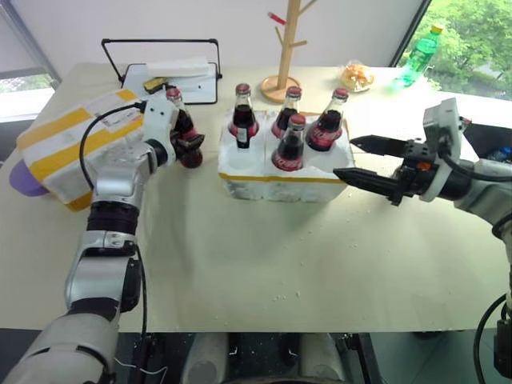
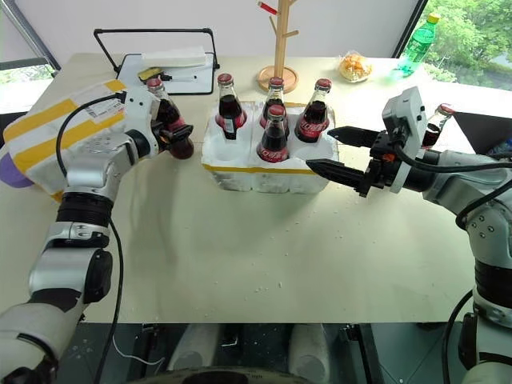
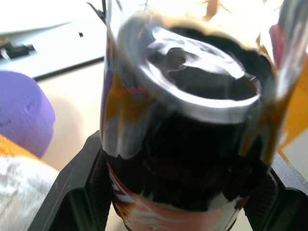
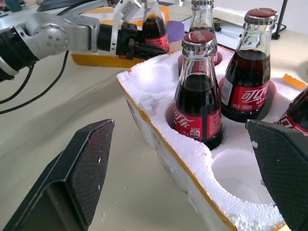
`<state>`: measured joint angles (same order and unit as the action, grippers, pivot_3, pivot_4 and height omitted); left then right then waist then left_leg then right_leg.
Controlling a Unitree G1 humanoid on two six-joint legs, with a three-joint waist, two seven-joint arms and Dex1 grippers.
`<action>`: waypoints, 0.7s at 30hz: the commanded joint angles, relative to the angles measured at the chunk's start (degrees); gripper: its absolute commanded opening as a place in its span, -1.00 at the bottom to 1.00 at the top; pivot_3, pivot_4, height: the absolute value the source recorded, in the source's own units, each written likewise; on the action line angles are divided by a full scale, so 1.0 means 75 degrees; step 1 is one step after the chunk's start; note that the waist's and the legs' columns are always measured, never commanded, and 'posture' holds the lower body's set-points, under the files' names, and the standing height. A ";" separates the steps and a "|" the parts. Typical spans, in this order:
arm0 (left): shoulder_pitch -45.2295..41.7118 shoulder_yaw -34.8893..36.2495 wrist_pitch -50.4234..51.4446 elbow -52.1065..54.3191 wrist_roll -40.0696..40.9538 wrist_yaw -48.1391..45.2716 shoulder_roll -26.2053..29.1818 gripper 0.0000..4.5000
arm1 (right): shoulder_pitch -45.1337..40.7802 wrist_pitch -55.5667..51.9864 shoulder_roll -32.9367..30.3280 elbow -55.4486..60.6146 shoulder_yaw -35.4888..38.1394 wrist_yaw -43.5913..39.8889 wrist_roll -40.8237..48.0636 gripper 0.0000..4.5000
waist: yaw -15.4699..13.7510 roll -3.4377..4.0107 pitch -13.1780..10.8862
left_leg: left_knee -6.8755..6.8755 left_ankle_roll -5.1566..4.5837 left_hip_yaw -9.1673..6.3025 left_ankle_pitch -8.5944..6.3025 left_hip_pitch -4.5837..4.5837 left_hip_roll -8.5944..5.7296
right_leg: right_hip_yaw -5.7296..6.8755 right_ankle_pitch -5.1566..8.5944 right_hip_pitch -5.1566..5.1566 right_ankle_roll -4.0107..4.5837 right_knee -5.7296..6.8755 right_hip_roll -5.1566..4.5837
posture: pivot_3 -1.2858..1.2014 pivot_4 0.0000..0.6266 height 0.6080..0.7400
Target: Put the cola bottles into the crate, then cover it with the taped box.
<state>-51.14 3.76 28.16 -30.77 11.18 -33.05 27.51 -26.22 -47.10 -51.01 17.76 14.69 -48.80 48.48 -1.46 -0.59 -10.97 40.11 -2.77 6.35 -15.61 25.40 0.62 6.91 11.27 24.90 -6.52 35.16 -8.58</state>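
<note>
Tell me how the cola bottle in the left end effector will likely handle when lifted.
The cola bottle looks like smooth glass, so probably rigid but slippery and breakable. Full of dark liquid, it is likely heavy for its size. Tall and narrow, it may tip if set down crooked.

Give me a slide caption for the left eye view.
Left end effector grips a cola bottle beside the crate holding four bottles; right end effector open.
</note>
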 commanded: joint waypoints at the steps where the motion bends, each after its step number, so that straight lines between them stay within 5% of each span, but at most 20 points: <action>1: -0.0366 0.0529 0.1128 0.1666 0.1205 -0.1260 0.0663 0.25 | -0.0010 0.0140 -0.0160 0.0217 0.0319 -0.0075 0.0015 1.00 | 0.0024 -0.0006 -0.0004 | 0.0000 0.0000 0.0000 0.0000 0.0002 0.0000 | 0.0000 0.0000 0.0001 0.0000 -0.0001 0.0000 | 0.03 -0.52 1.00; 5: -0.0963 0.0735 0.2535 0.2645 0.2286 -0.2129 0.1267 0.25 | 0.0101 0.0160 -0.0199 0.0253 0.0345 -0.0106 -0.0020 1.00 | 0.0041 -0.0028 -0.0018 | 0.0001 0.0001 -0.0006 0.0000 0.0016 -0.0003 | 0.0004 0.0000 0.0006 -0.0001 -0.0001 -0.0003 | 0.03 -0.52 1.00; 10: -0.2271 0.0681 0.3095 0.2062 0.2873 -0.2919 0.1408 0.25 | 0.0219 0.0272 -0.0202 0.0290 0.0269 -0.0117 -0.0196 1.00 | 0.0067 -0.0027 -0.0017 | 0.0001 0.0001 -0.0007 0.0000 0.0002 -0.0006 | 0.0003 0.0000 -0.0006 -0.0003 -0.0006 -0.0003 | 0.03 -0.52 1.00; 21: -0.2331 -0.1131 0.1801 0.1772 0.1870 -0.4172 0.0786 0.25 | 0.0095 0.0154 -0.0054 0.0371 0.0305 0.0140 -0.0072 1.00 | 0.0102 -0.0024 -0.0017 | -0.0001 0.0003 0.0004 0.0002 -0.0002 -0.0004 | 0.0000 0.0002 -0.0004 -0.0005 -0.0003 0.0001 | 0.03 -0.52 1.00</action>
<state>-66.97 -5.68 45.06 -19.18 25.86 -62.91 32.51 -25.00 -46.28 -51.40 18.79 14.83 -48.08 47.02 -0.70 -0.77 -11.10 40.11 -2.74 6.37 -15.59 25.42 0.60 6.91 11.28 24.91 -6.56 35.14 -8.56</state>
